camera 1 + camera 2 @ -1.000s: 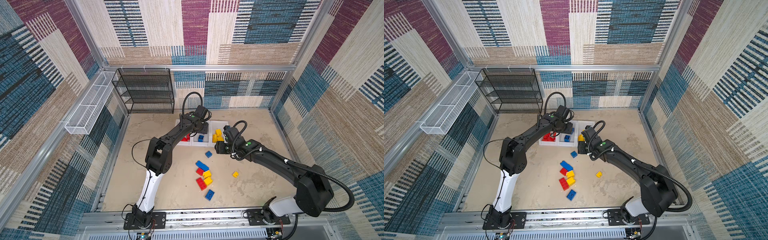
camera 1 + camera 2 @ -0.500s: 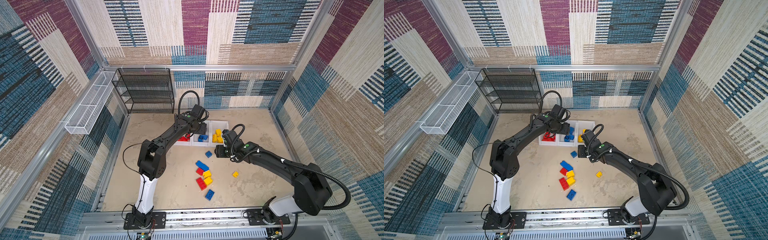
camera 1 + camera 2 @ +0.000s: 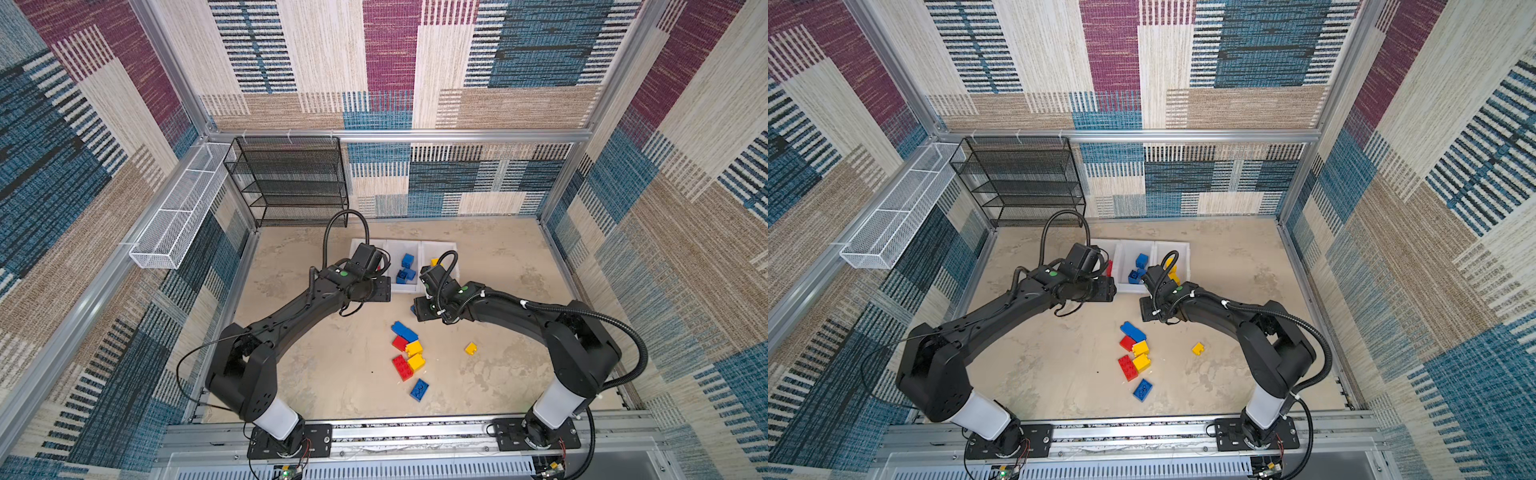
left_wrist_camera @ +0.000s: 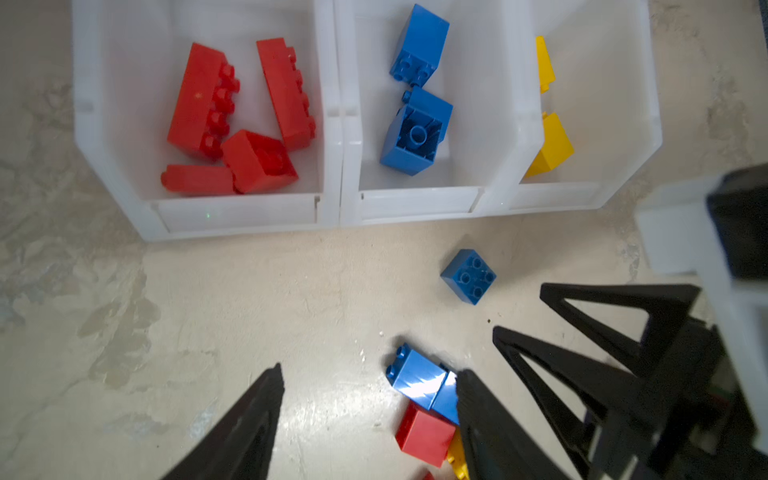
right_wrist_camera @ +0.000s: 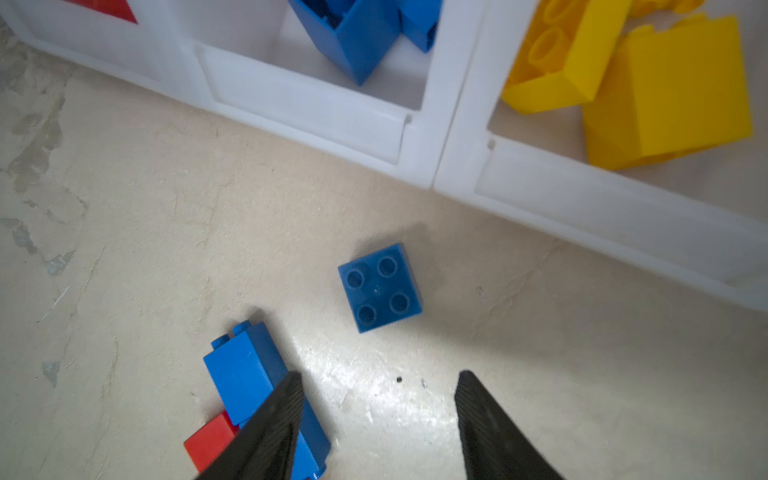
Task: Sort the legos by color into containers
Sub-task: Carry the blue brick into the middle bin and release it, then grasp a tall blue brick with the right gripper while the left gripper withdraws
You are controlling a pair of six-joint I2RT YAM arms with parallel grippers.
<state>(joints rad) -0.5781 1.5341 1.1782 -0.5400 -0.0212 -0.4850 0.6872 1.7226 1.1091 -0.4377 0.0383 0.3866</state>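
Note:
Three white containers (image 4: 332,208) stand in a row, also seen in both top views (image 3: 415,242) (image 3: 1121,245). They hold red legos (image 4: 203,99), blue legos (image 4: 415,133) and yellow legos (image 5: 665,91). A blue square lego (image 5: 380,286) lies studs up on the floor in front of the blue container. My right gripper (image 5: 378,376) hovers open just short of it, empty. My left gripper (image 4: 370,372) is open and empty over bare floor in front of the containers. A blue oblong lego (image 4: 415,378) lies beside its right finger.
More loose legos lie mid-floor: a blue oblong (image 3: 404,331), a red oblong (image 3: 403,368), yellow ones (image 3: 417,361), a blue one (image 3: 419,390) and a lone yellow (image 3: 471,348). A black mesh shelf (image 3: 291,183) and a white wire basket (image 3: 174,224) stand at the back left.
My left gripper has drawn back from over the blue container to the floor in front of it. My right gripper has moved off the yellow container toward the blue square lego, its jaws slightly narrower.

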